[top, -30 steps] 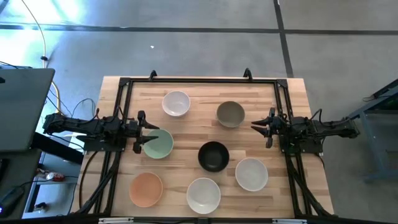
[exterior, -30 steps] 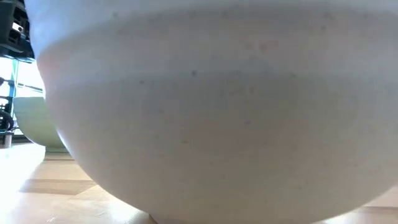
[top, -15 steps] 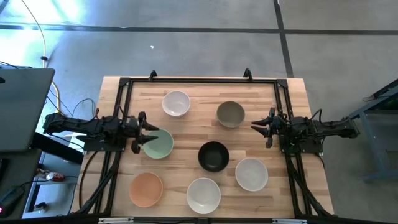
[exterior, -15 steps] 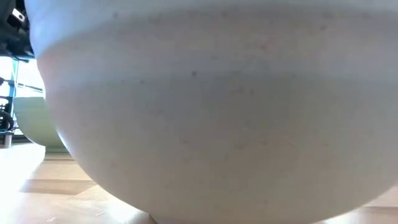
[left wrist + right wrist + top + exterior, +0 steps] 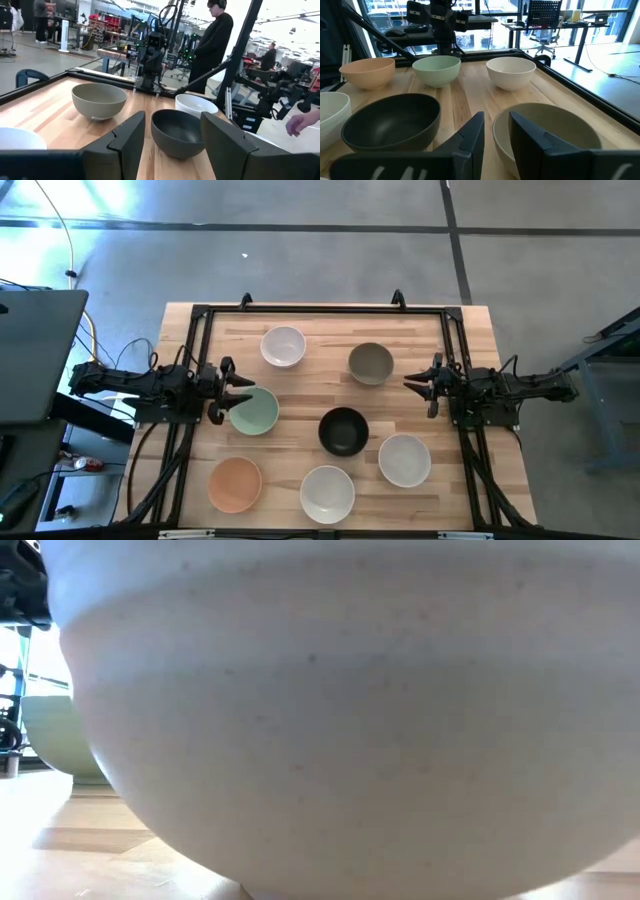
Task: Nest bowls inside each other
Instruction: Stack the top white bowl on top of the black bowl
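On the wooden bench, the left gripper holds its fingers partly open, empty, at the 9 o'clock rim of the smooth mint green bowl. The right gripper, fingers partly apart and empty, sits at 3 o'clock of the grey round bowl, apart from it.

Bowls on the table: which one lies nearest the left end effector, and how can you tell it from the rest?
The mint green bowl. The left end effector sits at its rim, open, and it is the only green bowl on the table.
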